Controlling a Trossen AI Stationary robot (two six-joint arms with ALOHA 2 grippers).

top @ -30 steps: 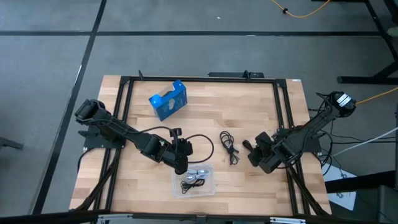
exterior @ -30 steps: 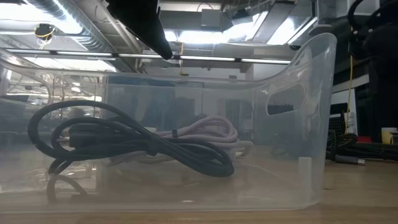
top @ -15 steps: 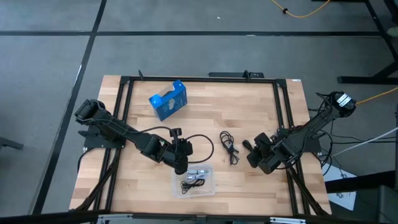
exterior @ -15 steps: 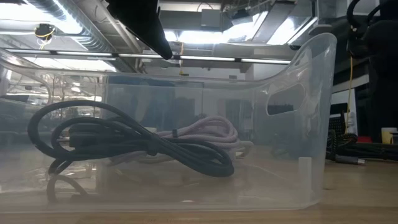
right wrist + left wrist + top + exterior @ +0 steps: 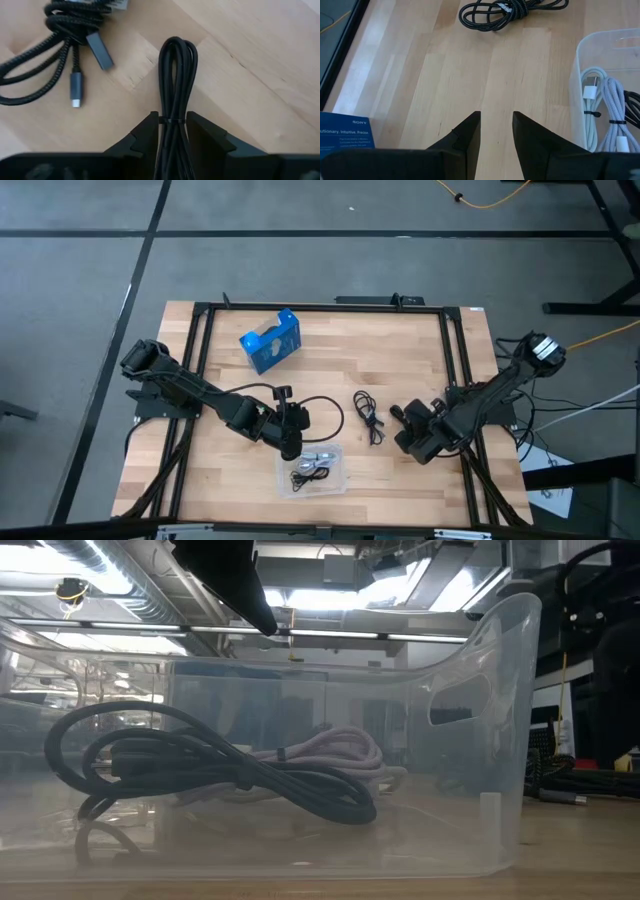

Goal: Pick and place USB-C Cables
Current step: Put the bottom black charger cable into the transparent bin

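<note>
Your left end effector (image 5: 496, 131) hangs high with its fingers (image 5: 470, 131) slightly parted — nothing between them. Your right end effector (image 5: 171, 131) reaches in from the right side, its fingers (image 5: 200, 131) parted above a bundled black cable (image 5: 176, 75).

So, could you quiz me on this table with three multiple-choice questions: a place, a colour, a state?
1. Where is the blue box? A in the tray; B on the bare table; C in a tool.
2. What colour is the loose braided cable? A white; B blue; C black.
3. How is the left tool? A open, empty; B shut on a cable; C shut on the box.
B: it stands alone on wood. C: dark against the wood. A: wood shows through its gap.
</note>
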